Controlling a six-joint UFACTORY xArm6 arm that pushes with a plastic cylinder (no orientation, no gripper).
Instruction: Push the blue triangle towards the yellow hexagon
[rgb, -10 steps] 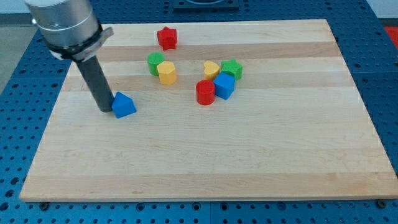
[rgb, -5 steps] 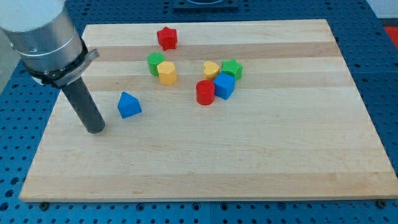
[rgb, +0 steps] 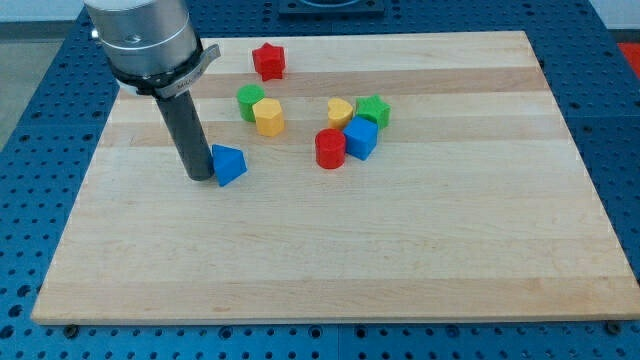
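The blue triangle (rgb: 229, 164) lies on the wooden board at the view's left of centre. My tip (rgb: 200, 176) stands right against its left side, touching it. The yellow hexagon (rgb: 268, 117) sits up and to the right of the triangle, with a green block (rgb: 250, 101) touching its upper left. A gap of bare board lies between the triangle and the hexagon.
A red star (rgb: 268, 60) sits near the board's top edge. A cluster at the centre holds a yellow heart (rgb: 340, 111), a green block (rgb: 374, 110), a blue cube (rgb: 360, 139) and a red block (rgb: 330, 148). The board (rgb: 400, 240) lies on a blue perforated table.
My tip swung out to the lower left, then came back to the triangle's left side. The blue triangle has slid to the right and slightly up, closer to the yellow hexagon.
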